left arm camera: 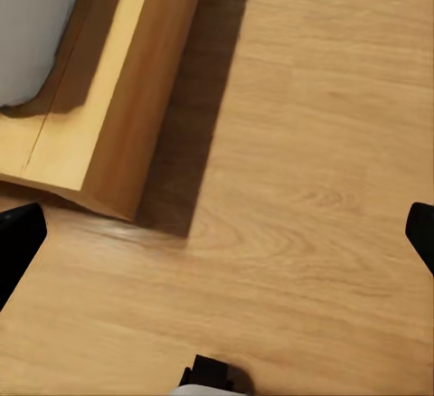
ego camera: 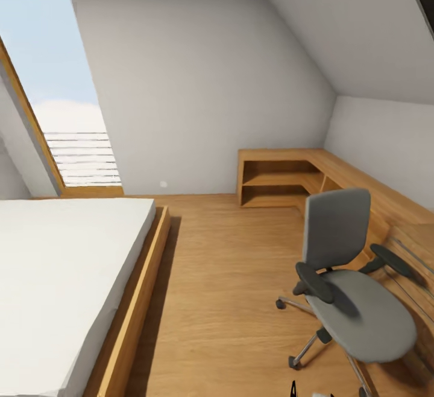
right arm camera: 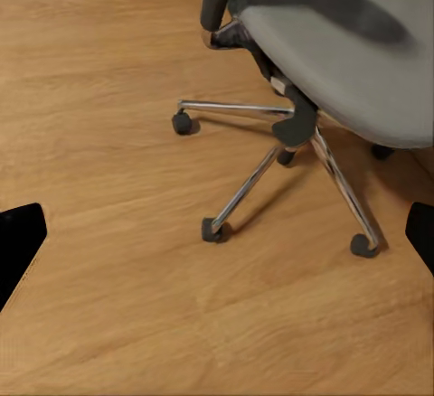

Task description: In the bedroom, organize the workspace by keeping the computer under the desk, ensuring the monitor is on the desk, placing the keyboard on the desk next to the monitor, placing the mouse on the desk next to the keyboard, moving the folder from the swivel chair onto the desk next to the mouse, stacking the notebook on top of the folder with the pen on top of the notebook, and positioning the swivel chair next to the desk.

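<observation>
While both sets of jaws hang wide open and empty over the floor [ego camera: 229,276], the swivel chair [ego camera: 355,288] stands near the bed [ego camera: 66,276].

Black fingertips [right arm camera: 20,242] on both hands

1 swivel chair [ego camera: 352,291], 1 bed [ego camera: 60,282], 1 window [ego camera: 54,89], 1 shelf unit [ego camera: 283,177]

The swivel chair [ego camera: 349,288] stands on the floor [ego camera: 229,276] at the right, the bed [ego camera: 66,276] at the left, the corner shelf unit [ego camera: 283,177] behind the chair.
</observation>
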Robot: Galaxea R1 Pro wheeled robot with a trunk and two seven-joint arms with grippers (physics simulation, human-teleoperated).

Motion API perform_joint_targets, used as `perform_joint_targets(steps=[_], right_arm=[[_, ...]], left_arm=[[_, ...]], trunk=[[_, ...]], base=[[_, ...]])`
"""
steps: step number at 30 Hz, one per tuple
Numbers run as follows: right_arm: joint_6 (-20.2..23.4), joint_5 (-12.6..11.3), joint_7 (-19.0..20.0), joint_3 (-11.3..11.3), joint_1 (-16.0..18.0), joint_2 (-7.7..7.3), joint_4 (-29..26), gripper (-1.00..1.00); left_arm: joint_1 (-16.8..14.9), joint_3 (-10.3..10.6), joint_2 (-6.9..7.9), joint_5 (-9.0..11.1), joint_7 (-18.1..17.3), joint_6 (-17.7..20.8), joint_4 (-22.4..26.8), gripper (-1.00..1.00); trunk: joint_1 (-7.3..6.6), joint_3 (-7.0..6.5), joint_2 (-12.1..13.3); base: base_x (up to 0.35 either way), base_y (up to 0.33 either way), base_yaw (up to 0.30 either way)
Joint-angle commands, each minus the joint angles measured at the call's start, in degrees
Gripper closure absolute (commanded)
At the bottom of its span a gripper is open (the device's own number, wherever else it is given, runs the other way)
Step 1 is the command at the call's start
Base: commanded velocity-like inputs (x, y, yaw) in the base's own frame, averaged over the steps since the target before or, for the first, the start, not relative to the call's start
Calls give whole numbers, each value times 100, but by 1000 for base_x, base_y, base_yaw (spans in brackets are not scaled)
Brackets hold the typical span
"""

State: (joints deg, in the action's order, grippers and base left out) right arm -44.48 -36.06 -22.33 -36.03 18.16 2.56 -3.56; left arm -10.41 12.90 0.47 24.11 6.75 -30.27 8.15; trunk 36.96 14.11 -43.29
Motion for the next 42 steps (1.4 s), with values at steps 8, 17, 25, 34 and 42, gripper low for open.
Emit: perform_joint_targets(steps=[8, 17, 25, 34, 42], right_arm=[[0, -6, -40, -43, 3, 0, 4, -100], [3, -2, -34, -45, 3, -3, 5, -100], [1, 28, -27, -47, 3, -16, 9, -100], [1, 36, -26, -53, 3, -9, 13, -100], [1, 37, -26, -54, 3, -13, 28, -100]], left_arm=[[-5, 59, -54, -4, 52, -67, -36, -100], [-5, 57, -80, -11, 54, -75, -41, -100], [-5, 58, -82, -11, 54, -77, -42, -100], [-5, 63, -109, -21, 54, -113, -42, -100], [-5, 63, -116, -13, 54, -133, -42, -100]], trunk=[[2, -3, -6], [2, -4, -6], [2, -23, -6], [2, -54, -6], [2, -58, -6]], base=[[237, 0, 133], [319, 0, 18], [329, 0, -87], [330, 0, -130], [330, 0, -24]])
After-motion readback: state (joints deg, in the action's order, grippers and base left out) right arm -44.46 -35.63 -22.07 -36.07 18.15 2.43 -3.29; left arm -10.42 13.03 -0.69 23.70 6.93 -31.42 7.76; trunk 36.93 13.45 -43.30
